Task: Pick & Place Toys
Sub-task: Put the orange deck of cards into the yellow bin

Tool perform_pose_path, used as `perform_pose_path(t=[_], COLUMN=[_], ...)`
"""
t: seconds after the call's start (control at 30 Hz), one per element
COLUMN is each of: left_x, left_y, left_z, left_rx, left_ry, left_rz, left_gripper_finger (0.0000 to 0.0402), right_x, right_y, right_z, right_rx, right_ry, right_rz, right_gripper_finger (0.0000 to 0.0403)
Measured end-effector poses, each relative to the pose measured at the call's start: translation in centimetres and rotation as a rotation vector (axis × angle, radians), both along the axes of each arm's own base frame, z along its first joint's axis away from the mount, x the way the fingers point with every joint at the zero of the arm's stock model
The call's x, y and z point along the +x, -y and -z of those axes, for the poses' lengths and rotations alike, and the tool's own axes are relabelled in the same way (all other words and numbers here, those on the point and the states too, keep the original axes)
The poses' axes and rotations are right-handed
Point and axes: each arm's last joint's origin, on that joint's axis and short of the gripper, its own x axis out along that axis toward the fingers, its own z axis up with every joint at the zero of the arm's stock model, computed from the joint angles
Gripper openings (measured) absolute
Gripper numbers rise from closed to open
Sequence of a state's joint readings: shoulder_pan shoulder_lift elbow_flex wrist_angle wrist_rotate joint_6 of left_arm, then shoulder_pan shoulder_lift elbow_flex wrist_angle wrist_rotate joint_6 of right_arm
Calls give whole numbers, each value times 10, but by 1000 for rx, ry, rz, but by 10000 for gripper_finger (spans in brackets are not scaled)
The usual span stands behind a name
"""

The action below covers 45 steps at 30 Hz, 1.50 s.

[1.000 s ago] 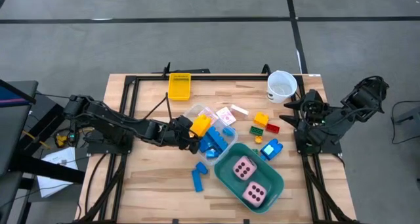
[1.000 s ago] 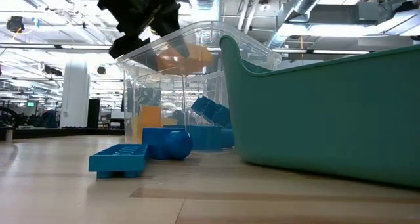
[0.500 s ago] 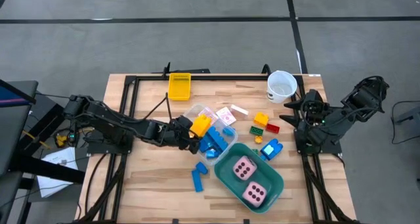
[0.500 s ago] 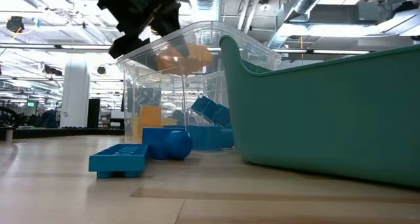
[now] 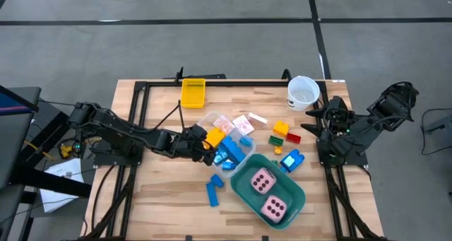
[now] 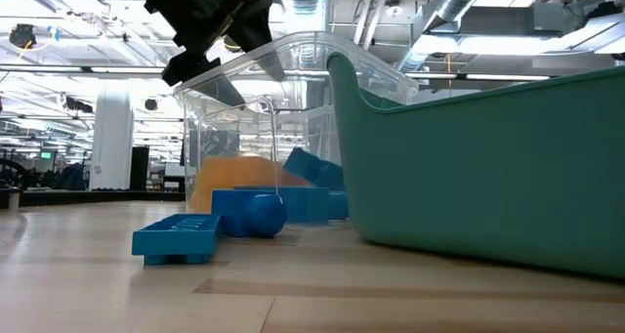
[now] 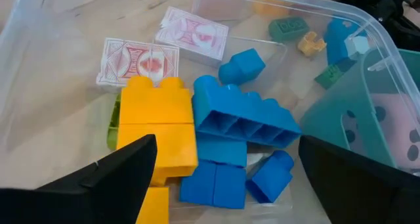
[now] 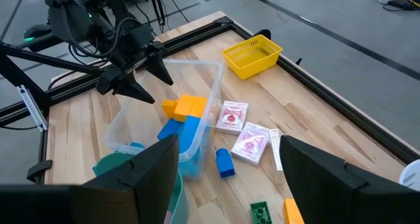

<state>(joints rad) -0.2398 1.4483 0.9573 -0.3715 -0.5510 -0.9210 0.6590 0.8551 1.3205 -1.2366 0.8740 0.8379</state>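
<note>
Left wrist view: claw [image 7: 223, 178] wide, empty.

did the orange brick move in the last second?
Yes. The orange brick has dropped from under the left gripper to the clear bin floor.

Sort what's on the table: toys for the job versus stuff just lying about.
Job:
yellow brick
blue bricks
cards
dice
green brick
red brick

Lying about:
white cup
yellow basket
teal tub
clear bin
</note>
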Motion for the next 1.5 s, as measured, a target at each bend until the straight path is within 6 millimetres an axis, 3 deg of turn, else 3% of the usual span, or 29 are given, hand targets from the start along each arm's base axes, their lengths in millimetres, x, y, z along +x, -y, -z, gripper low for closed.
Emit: perform_pose_path(t=[0.53, 0.7, 0.87, 1.07, 1.23, 1.5], left_x=[11, 18, 14, -9, -41, -88], left_y=[4, 5, 1, -10, -27, -39], left_z=[-13, -40, -75, -126, -164, -194], left_rx=[57, 213, 390, 696, 810, 913], left_ry=[132, 307, 483, 625, 748, 777], left_rz=[92, 208, 209, 86, -58, -72], left_gripper_finger=[370, 370, 370, 370, 370, 370], right_x=[-1, -4, -4, 6, 19, 63], right_y=[1, 8, 15, 23, 29, 50], right_z=[1, 3, 5, 8, 8, 9], right_rx=[-9, -17, 3, 43, 70, 59], right_ry=[-1, 48, 44, -48, -104, -163], right_rz=[16, 178, 262, 297, 276, 208], right_gripper_finger=[254, 254, 254, 254, 254, 254])
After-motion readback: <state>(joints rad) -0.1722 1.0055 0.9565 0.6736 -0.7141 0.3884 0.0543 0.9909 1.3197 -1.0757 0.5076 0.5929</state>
